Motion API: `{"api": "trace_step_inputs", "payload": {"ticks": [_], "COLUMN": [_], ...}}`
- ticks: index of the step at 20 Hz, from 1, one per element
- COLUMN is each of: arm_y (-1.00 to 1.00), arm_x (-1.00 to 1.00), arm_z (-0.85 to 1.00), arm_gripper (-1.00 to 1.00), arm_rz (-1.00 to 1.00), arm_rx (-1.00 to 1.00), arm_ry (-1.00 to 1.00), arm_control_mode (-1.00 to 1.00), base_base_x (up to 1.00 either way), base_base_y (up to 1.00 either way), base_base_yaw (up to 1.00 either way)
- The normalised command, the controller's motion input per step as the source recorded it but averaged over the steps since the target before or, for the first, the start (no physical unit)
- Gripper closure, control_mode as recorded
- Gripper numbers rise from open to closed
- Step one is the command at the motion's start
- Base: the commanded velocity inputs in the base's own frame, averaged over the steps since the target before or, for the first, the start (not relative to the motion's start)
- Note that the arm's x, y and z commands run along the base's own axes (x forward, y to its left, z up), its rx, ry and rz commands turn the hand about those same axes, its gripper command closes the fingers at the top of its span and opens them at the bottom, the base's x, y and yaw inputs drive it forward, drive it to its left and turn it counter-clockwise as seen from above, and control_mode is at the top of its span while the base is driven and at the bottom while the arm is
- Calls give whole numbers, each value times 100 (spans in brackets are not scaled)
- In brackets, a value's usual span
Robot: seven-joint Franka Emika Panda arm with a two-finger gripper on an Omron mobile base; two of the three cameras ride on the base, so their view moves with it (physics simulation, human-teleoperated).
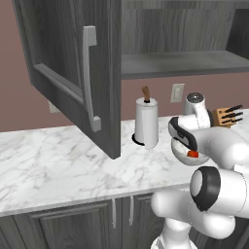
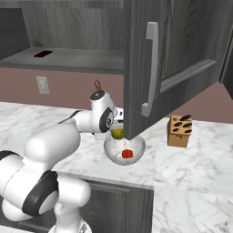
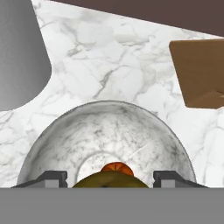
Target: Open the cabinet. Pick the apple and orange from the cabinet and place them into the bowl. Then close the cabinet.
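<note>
Cabinet (image 2: 182, 54) stands open above; its stiff door should swing from the long handle (image 2: 152, 68). Left of it, gripper (image 2: 119, 131) jaws are apart around a yellowish fruit (image 2: 118, 133) (smooth, probably slippery) over the bowl (image 2: 136, 152), beside a red one (image 2: 128, 154).

We see even, flat, rendered light with no glare and no blur; edges are crisp in every view. Under the gripper (image 3: 110, 177) the bowl (image 3: 65, 144) is softly shaded, and beyond it the marble countertop (image 1: 58, 160) is bright. The open cabinet (image 2: 91, 27) interior above the gripper is dim.
</note>
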Motion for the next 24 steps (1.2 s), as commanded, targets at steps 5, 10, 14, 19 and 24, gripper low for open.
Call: {"api": "trace_step_inputs", "payload": {"ticks": [5, 10, 14, 19, 24], "arm_y": [-1, -3, -2, -2, -2], "arm_x": [0, 0, 0, 0, 0], "arm_z": [-25, -21, -15, -12, -9], "arm_gripper": [100, 100, 100, 100, 100], "arm_rz": [0, 0, 0, 0, 0], "arm_rx": [0, 0, 0, 0, 0], "arm_ry": [1, 2, 4, 6, 6], "arm_control_mode": [-100, -100, -100, -100, -100], "base_base_x": [0, 0, 0, 0, 0], "base_base_y": [0, 0, 0, 0, 0], "base_base_yaw": [0, 0, 0, 0, 0]}}
